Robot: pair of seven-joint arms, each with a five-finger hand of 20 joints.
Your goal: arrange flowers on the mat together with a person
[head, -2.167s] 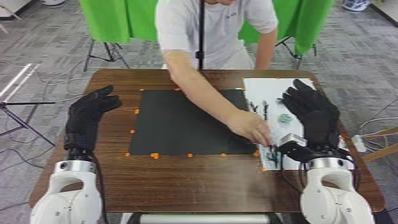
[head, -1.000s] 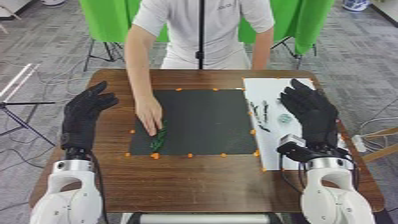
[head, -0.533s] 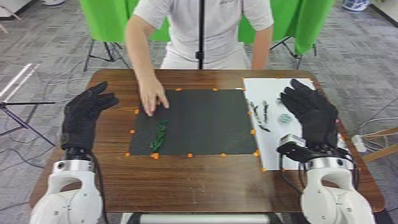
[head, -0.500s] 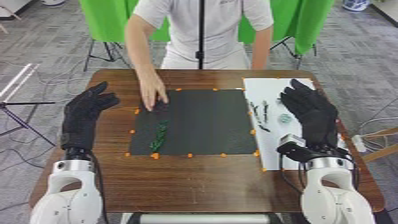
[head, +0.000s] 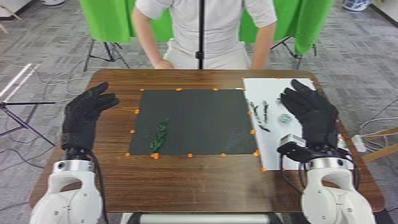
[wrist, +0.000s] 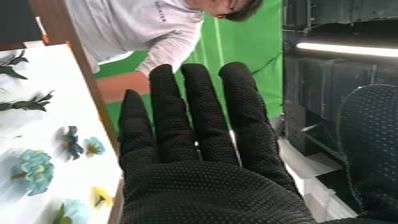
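While both hands are at the table (head: 200, 187), the one green sprig (head: 160, 136) lies on the black mat (head: 200, 122), in its left part towards the near edge, roughly upright to that edge. The left hand (head: 83, 112) is off the mat's left side, near it, with its fingers loosely spread and holding nothing; the sprig is to the right of this hand and a little nearer the robot. The right hand (head: 311, 107) is beyond the mat's right side, fingers wide and straight, also empty, and well apart from the sprig, with most of the mat's width between them.

Just right of the mat is a white sheet (head: 266, 87), and the right hand and its wrist block part of it in the head view. Dark twigs (head: 265, 111) lie on the sheet near the mat's right edge. Farther from the mat than these, beside the right hand, is a teal flower (head: 284, 118). The right wrist view has a yellow flower (wrist: 102, 196) and a small blue flower (wrist: 95, 146) on that sheet too. Orange bits (head: 155, 156) stand around the mat's edges. Past the mat's far side, behind the table, hangs green cloth (head: 107, 25).
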